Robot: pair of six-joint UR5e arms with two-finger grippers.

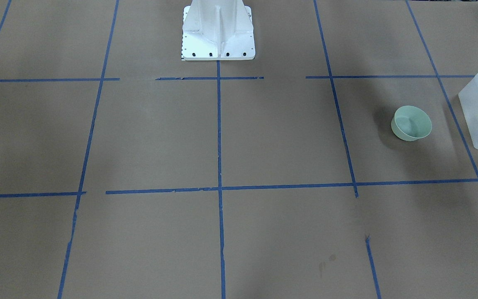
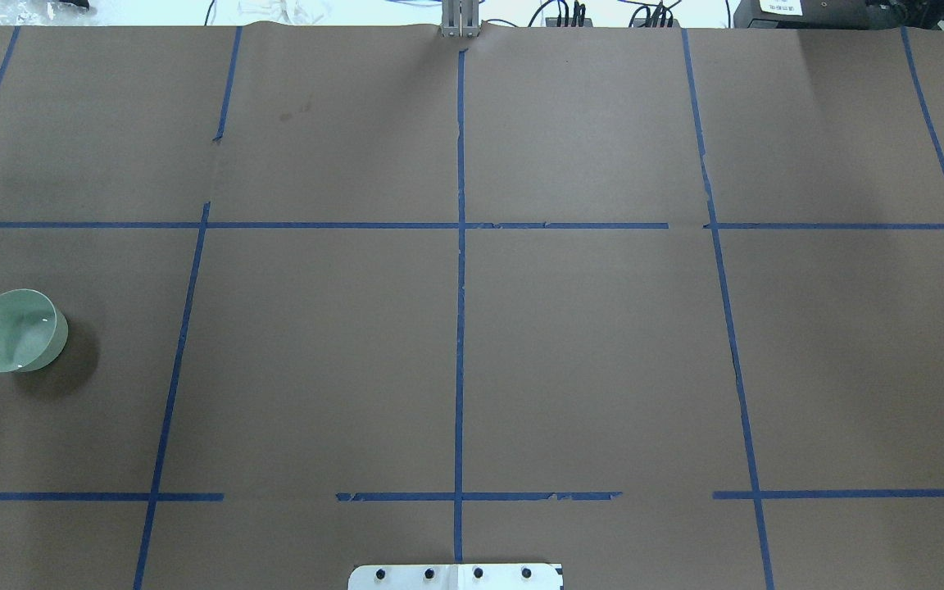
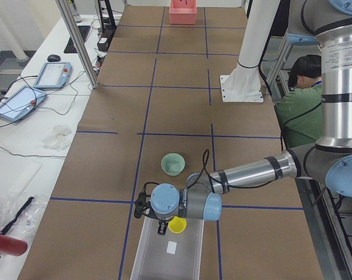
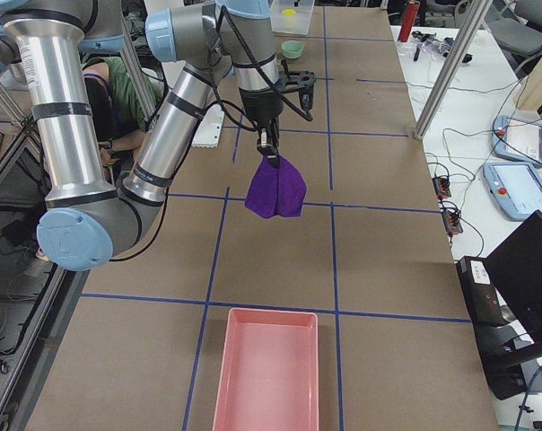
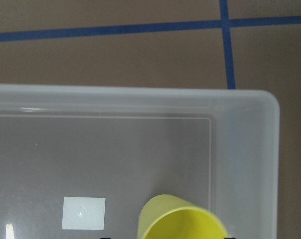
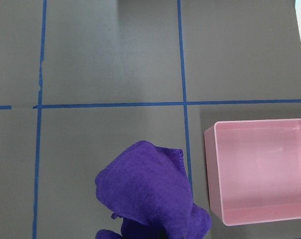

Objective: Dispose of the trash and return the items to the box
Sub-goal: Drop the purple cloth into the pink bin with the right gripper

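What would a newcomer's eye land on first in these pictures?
The purple cloth stands out most, dangling under the right gripper above the brown table, with a pink bin nearer the camera at that end. At the other end, the bright yellow cup sits below the left gripper in the translucent frosted bin, and a pale green bowl stands just beyond it.

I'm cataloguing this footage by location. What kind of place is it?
Most likely a robotics lab or test cell: a silver, blue-jointed industrial robot arm reaches over a brown paper-covered table gridded with blue tape, and grey touchscreen control pendants with cables lie on the white side bench.
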